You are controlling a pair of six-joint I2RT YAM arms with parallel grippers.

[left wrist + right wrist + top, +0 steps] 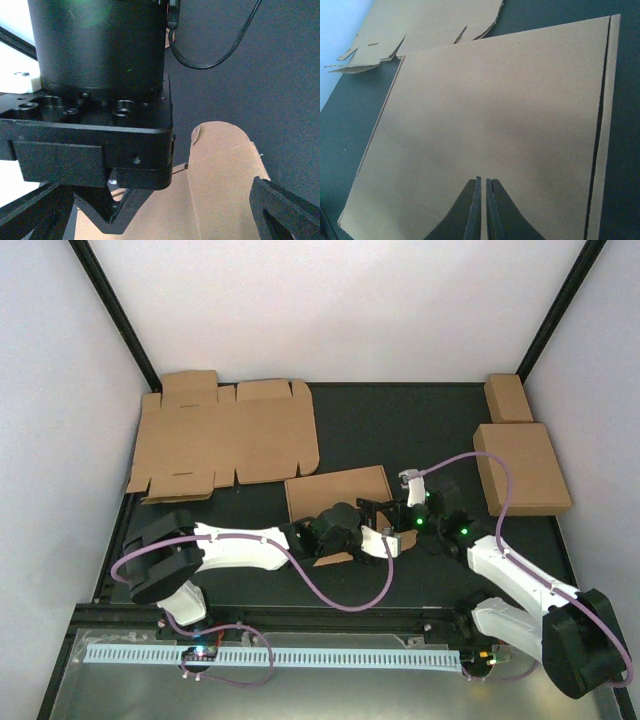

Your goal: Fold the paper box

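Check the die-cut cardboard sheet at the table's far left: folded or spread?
Spread. The cardboard sheet lies flat on the table, its panels and flaps opened out.

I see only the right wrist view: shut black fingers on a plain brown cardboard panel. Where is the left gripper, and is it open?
Observer: The left gripper is wide open and closely faces the right gripper.
Operator: What is in front of it?
Observer: A rounded brown cardboard tab lies ahead, not gripped.
Operator: Any other boxes around?
Observer: Two folded brown cardboard boxes, the large box and the small box, sit at the right side.
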